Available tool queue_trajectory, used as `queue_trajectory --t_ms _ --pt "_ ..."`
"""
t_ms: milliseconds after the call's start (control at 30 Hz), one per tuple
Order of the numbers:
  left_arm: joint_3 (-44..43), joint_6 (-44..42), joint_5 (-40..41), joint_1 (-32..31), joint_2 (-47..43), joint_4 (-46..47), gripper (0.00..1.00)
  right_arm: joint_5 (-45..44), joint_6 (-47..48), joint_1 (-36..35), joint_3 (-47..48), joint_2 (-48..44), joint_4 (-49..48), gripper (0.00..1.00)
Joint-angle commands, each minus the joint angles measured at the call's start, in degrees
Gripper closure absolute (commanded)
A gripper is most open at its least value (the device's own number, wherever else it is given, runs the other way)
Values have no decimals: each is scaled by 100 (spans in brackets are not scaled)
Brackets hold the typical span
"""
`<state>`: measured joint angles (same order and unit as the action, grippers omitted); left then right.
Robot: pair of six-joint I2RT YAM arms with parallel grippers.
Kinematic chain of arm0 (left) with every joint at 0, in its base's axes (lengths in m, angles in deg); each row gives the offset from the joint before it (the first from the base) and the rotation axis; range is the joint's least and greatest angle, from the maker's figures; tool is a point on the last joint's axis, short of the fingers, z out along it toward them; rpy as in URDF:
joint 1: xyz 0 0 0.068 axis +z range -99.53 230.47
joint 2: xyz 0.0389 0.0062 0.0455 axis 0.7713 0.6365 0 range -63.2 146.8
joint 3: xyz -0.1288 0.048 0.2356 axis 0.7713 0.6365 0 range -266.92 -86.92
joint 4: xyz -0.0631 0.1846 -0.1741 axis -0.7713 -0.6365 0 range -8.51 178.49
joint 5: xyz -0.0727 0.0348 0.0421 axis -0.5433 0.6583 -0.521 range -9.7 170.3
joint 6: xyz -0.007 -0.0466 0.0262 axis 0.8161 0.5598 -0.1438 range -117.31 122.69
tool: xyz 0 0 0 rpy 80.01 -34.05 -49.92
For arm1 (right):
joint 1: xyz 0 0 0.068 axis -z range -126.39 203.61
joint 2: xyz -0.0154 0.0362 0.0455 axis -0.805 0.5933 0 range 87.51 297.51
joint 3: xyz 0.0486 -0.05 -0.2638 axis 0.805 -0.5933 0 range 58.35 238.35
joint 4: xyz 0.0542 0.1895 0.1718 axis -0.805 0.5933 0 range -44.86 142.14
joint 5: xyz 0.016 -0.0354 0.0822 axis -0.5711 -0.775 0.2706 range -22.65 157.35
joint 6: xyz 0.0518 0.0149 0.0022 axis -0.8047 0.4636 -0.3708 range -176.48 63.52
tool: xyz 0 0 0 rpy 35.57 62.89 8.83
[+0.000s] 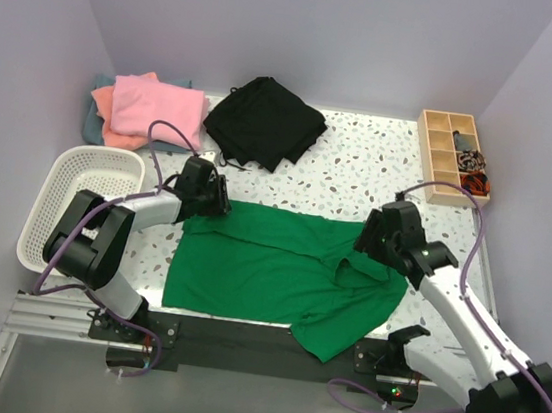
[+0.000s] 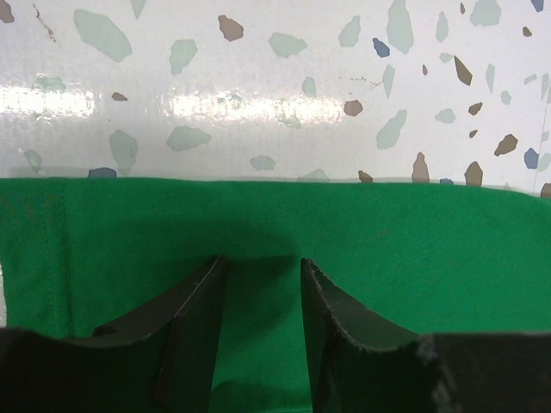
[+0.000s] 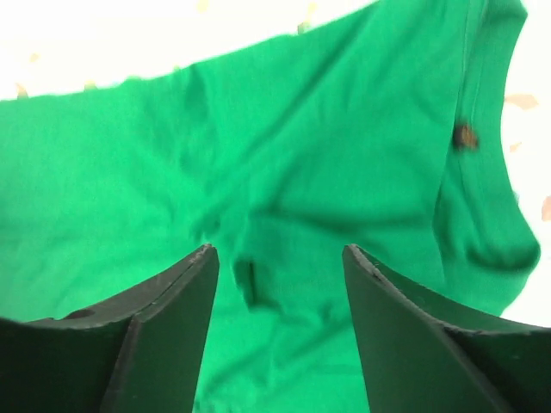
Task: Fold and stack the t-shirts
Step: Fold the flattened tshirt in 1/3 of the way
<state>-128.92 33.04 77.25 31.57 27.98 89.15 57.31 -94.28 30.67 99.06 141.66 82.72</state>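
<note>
green t-shirt (image 1: 259, 265) lies spread on the speckled bench (image 1: 361, 167); we see our left pincer (image 2: 258, 267) and right pincer (image 3: 277, 254) both parted over its cloth, gripping nothing.

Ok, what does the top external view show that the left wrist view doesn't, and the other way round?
Only the top external view shows the wider layout: the white basket, the black garment, the pile of pink, orange and grey-teal shirts, the wooden compartment tray and the right end effector. Only the left wrist view shows the left end effector up close, its fingers apart over the green t-shirt near its straight edge. Both show that shirt lying on the speckled table.
</note>
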Motion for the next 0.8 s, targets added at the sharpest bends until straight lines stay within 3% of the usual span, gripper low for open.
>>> queue_trajectory --t_ms 0,133,267,467,767 --pt "113 -143 -108 -26 58 -163 55 -595 343 -9 393 753 -558 33" --pt "139 -152 -73 -18 41 -155 55 -674 370 -9 359 1430 -726 25" --pt "139 -169 -91 -18 14 -163 55 -474 282 -9 78 1598 -805 26" --pt "209 -170 -20 -26 -91 -163 55 55 -25 -53 -669 1283 -928 30" --pt "192 -170 -108 -18 67 65 55 319 -473 -386 -1161 536 -323 35"
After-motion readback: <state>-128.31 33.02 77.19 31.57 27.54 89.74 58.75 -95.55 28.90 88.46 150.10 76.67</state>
